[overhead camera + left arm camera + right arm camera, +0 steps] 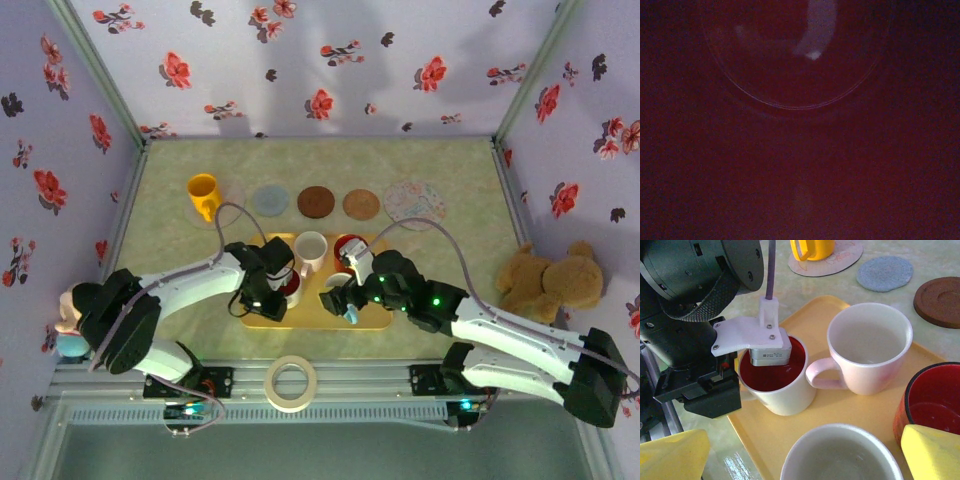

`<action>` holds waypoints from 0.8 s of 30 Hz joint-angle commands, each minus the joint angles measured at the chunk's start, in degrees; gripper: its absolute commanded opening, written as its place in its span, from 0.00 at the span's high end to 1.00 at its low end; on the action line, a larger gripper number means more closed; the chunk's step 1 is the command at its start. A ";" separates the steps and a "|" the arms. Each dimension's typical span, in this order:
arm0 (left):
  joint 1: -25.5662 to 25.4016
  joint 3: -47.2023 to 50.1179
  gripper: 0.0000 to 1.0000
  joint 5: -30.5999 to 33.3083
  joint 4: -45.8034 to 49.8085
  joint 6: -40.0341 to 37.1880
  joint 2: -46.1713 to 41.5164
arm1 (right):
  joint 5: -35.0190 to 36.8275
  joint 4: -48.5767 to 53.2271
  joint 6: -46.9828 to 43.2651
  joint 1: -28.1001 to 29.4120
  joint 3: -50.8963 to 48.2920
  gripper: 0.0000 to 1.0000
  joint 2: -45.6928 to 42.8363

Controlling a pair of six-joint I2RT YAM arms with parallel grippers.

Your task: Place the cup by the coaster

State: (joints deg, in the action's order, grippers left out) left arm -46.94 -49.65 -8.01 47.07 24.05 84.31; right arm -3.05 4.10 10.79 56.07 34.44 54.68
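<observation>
The left end effector hung low beside the red-lined cup, at its handle side; whether it pinched the handle was unclear.

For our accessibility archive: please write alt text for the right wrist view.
The left gripper hangs at the handle of a red-lined white cup on a yellow tray, beside a pale pink mug; the open right gripper frames the foreground.

Both arms have white shells with black joints: left arm, right arm. The right shows what seem to be small green lights. A thin grey cable rises from a screwed white bracket holding a silver box.
</observation>
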 commanded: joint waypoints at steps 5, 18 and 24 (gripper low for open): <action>-0.35 0.74 0.69 2.30 -0.66 0.47 -1.33 | -0.55 -1.53 0.90 -0.44 1.42 0.01 0.17; -0.43 -0.45 0.77 2.74 1.71 0.18 -2.05 | -0.64 -1.53 1.17 -0.39 1.25 0.01 0.22; -0.42 -0.70 0.81 3.27 2.58 0.69 -2.39 | -0.80 -1.49 0.99 -0.41 1.25 0.01 0.32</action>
State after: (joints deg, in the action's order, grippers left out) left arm -47.00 -49.47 -6.11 47.40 24.03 83.46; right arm -3.22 4.10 11.07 56.07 34.44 54.68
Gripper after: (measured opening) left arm 0.204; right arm 0.993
